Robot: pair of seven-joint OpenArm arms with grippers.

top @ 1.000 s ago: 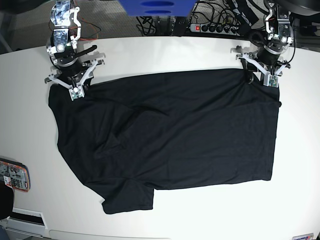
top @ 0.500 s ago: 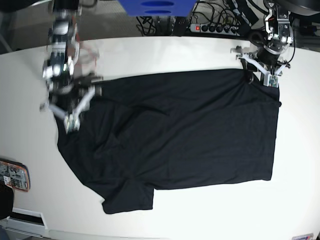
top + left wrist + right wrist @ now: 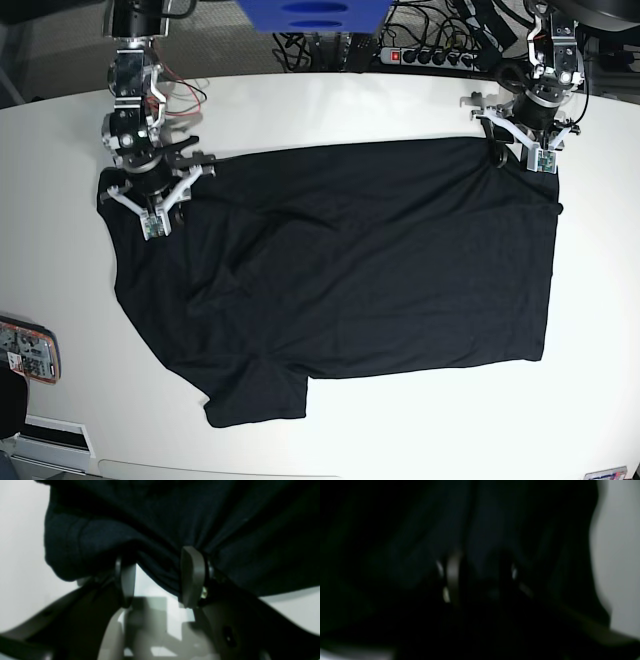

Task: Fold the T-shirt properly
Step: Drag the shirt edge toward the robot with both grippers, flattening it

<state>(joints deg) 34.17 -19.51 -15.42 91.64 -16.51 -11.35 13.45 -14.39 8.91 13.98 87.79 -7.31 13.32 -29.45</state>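
T-shirt (image 3: 350,270) beside power strip (image 3: 425,55)

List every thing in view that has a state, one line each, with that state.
T-shirt: spread flat on the table, not yet folded, one sleeve sticking out at the near edge.
Left hand: at the shirt's far corner, fabric bunched between its fingers.
Right hand: over the shirt's other far corner; grip too dark to judge.
Power strip: switch lit red.

My surface (image 3: 330,100) is white with a rounded far edge. The black T-shirt (image 3: 380,260) lies spread flat on it and covers most of the middle. Near the left front edge lies a small orange-rimmed device (image 3: 28,350), well apart from the T-shirt.
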